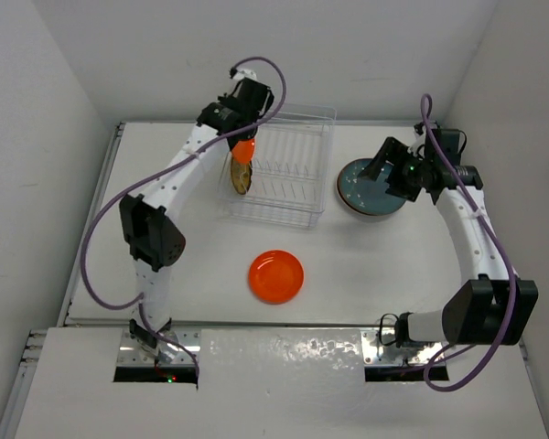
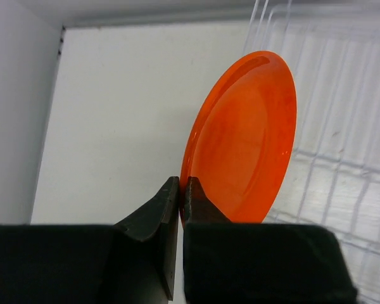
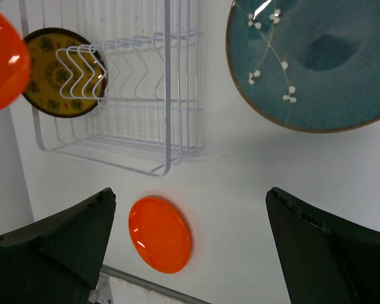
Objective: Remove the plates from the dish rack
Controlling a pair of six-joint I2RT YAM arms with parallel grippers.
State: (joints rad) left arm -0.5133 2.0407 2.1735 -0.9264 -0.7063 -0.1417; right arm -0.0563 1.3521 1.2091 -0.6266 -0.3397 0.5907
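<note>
My left gripper (image 1: 241, 137) (image 2: 180, 190) is shut on the rim of a plain orange plate (image 1: 244, 150) (image 2: 244, 139) and holds it upright above the left end of the clear wire dish rack (image 1: 293, 169) (image 2: 332, 120) (image 3: 168, 82). A yellow-brown patterned plate (image 1: 242, 178) (image 3: 50, 76) stands in the rack's left slots. A second orange plate (image 1: 275, 275) (image 3: 159, 233) lies flat on the table in front of the rack. A dark teal plate (image 1: 366, 192) (image 3: 316, 57) lies right of the rack. My right gripper (image 1: 384, 174) (image 3: 190, 193) is open and empty above it.
White walls (image 1: 46, 137) close in the table on the left, back and right. The held orange plate shows at the top left edge of the right wrist view (image 3: 3, 60). The arm bases (image 1: 156, 352) stand at the table's near edge.
</note>
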